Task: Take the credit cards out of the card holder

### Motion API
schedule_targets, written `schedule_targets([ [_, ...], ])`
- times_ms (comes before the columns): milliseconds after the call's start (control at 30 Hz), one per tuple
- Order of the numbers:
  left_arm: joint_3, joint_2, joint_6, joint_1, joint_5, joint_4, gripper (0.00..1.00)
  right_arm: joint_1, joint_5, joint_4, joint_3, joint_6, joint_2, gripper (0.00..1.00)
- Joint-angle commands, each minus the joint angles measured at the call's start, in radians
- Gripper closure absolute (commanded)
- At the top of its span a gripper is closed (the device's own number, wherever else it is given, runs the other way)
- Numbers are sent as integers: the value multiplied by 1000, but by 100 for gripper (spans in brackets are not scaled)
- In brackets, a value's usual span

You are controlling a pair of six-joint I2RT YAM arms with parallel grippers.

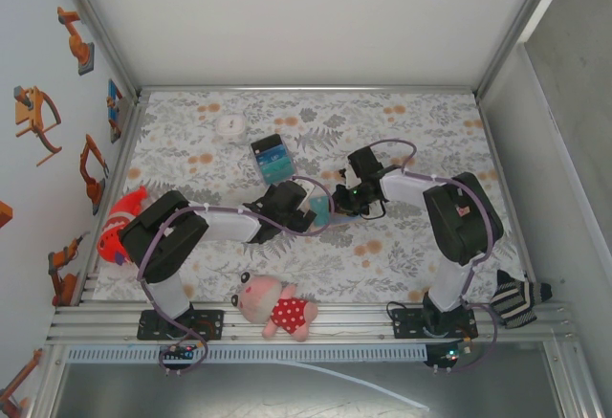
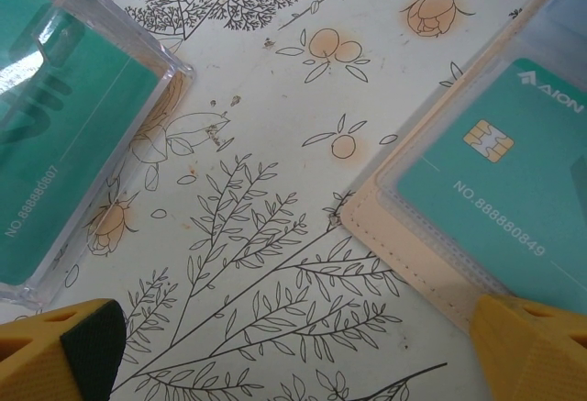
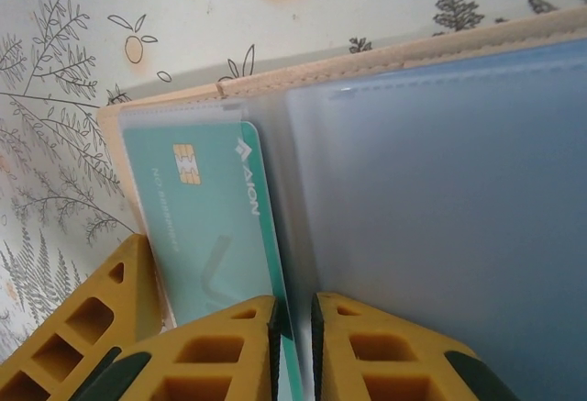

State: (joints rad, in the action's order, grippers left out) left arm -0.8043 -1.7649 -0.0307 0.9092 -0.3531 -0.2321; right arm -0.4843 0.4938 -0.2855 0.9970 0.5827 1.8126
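Closing on the AION-branded teal card inside the card holder, right claw nearly shut at its edge; left claw released, just beside the holder.

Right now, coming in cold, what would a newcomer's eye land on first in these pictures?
Mid-table lies the open card holder, where the right tool is closing at the edge of a teal card in its clear pocket. The left tool hangs wide open beside the holder, with a clear plastic box on its other side. At the near edge of the table lies a pink plush pig in a red dotted dress.
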Motion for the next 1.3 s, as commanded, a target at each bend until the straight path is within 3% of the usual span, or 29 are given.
schedule_targets([
  [0,-11,-24,24,5,-17,58,3,7,44,29,6,27,15,83],
  [567,-17,-15,31,14,-27,78,3,59,264,329,-127,182,-31,88],
  [1267,-27,-17,31,17,-46,99,3,86,254,385,-192,192,-61,99],
])
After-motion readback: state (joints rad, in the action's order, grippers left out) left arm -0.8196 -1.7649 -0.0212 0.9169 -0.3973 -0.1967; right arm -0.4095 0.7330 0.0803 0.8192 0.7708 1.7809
